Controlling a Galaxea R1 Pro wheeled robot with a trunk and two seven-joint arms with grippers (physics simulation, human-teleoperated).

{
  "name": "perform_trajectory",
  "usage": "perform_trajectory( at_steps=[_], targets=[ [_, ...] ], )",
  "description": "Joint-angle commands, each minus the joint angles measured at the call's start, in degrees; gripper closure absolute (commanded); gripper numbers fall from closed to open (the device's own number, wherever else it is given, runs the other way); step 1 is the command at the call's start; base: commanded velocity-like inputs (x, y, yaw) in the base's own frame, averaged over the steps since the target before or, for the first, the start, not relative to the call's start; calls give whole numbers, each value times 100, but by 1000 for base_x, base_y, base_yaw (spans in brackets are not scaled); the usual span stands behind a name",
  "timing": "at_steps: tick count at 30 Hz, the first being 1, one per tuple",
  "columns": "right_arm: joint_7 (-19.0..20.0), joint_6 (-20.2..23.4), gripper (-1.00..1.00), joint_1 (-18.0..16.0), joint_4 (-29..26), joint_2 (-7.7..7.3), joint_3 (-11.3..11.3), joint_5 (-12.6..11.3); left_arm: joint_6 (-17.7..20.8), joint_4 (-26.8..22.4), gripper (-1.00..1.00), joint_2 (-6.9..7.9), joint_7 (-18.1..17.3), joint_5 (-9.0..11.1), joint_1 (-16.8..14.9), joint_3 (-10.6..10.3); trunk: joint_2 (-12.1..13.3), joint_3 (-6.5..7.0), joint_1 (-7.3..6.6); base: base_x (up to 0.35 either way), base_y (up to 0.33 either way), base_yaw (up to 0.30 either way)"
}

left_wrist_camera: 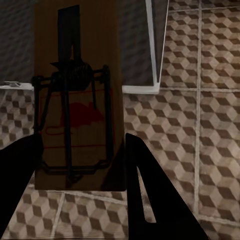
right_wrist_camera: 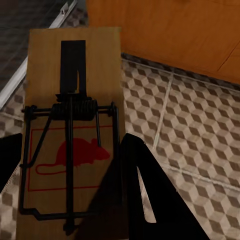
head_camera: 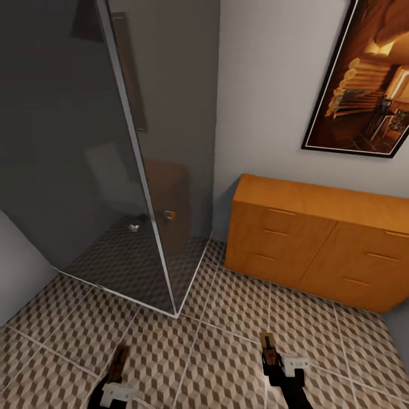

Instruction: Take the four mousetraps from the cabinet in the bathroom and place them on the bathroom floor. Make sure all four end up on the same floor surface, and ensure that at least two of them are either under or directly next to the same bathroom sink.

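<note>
1. Both grippers are being held low over the bathroom floor [head_camera: 227, 352], each closed on a mousetrap: the left gripper [head_camera: 116, 372] is clamped on one trap [left_wrist_camera: 77, 100] by the board's lower end, and the right gripper [head_camera: 272, 360] is clamped on another trap [right_wrist_camera: 72, 130] the same way.
2. In the wrist views, each board is being pinched by its side edges between the dark fingers [right_wrist_camera: 142, 195], with the wire spring and red mouse mark facing the camera.
3. The orange-brown cabinet [head_camera: 318, 244] is being seen against the wall ahead and to the right, all its drawer fronts shut; the glass shower enclosure [head_camera: 113, 170] is standing to the left.
4. No sink is being shown here, so the required spot cannot be judged from this position.
5. Risk: if the traps are being released here, the sink condition may be left unmet, since the sink's whereabouts cannot be told.
6. Risk: the boards are being gripped only at one end, so a jolt while driving could let one slip or pivot out.
7. Risk: a drop from height could make a trap bounce or slide under the shower glass edge.
</note>
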Motion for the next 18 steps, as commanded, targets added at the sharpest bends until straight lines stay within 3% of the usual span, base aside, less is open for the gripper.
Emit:
perform_trajectory(
  at_steps=[1,18],
  targets=[
    [-17,-13,100,-2,0,-2,50,-38,-23,19,100,-5,22,19,-7,-48,-10,-6,3,0,0,271],
    [-17,-13,100,-2,1,1,50,-37,-23,19,100,-12,22,19,-9,-48,-10,61,3,0,0,271]
  ],
)
